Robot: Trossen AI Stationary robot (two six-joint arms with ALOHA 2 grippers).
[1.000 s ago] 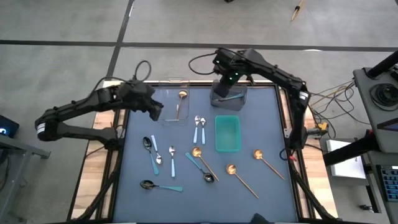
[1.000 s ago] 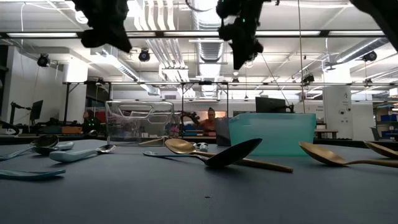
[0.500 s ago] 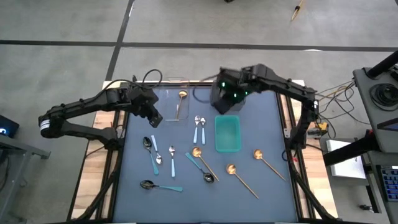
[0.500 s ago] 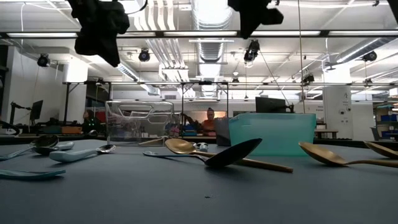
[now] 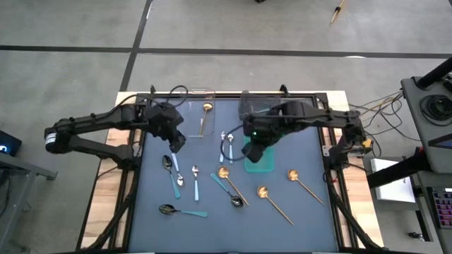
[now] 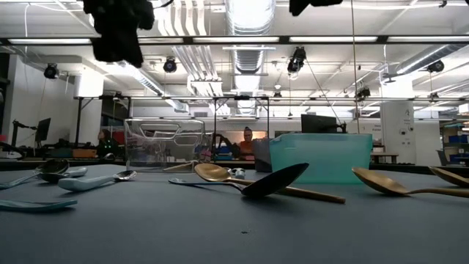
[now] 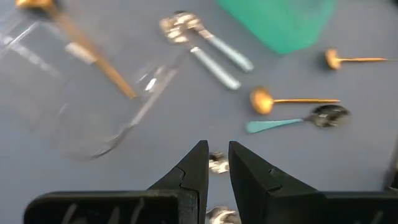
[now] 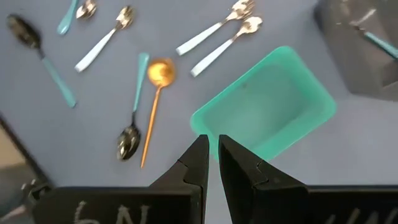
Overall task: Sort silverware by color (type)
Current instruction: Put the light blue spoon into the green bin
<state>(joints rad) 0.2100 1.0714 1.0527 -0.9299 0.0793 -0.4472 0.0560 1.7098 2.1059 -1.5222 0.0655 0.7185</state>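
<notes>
— Start nearest us, then. What's loose on the mat?

— Along the near edge of the table (image 5: 296, 233) a teal-handled dark spoon (image 5: 181, 210) lies crosswise. Just behind it, two gold spoons (image 5: 274, 200) slant toward the near right corner, and another gold one (image 5: 232, 184) lies alongside a dark spoon (image 5: 226, 190) mid-table. Toward the left edge, a dark spoon (image 5: 170, 171) and two silver blue-handled ones (image 5: 195, 180) lie roughly lengthwise, near to far.

— And the arms?

— Both empty, jaws pinched almost together on nothing. The left gripper (image 5: 176, 141) hangs above the mat, and that left-hand cluster lies just on its near side, so it's the nearer arm for those. The right gripper (image 5: 252, 149) hovers over the teal bin (image 5: 268, 164) at centre, with the side-by-side gold and dark spoons just nearward of it.

— Farther back?

— A pair of blue-handled spoons (image 5: 226, 144) between the grippers. Beyond that, the clear bin (image 5: 192, 134) by the far edge holds one gold spoon (image 5: 205, 116); the grey bin (image 5: 247, 106) sits beside it, and the right wrist view shows one teal handle inside.

— The room?

— Bright workshop, ceiling ducts, someone seated far behind.
</notes>
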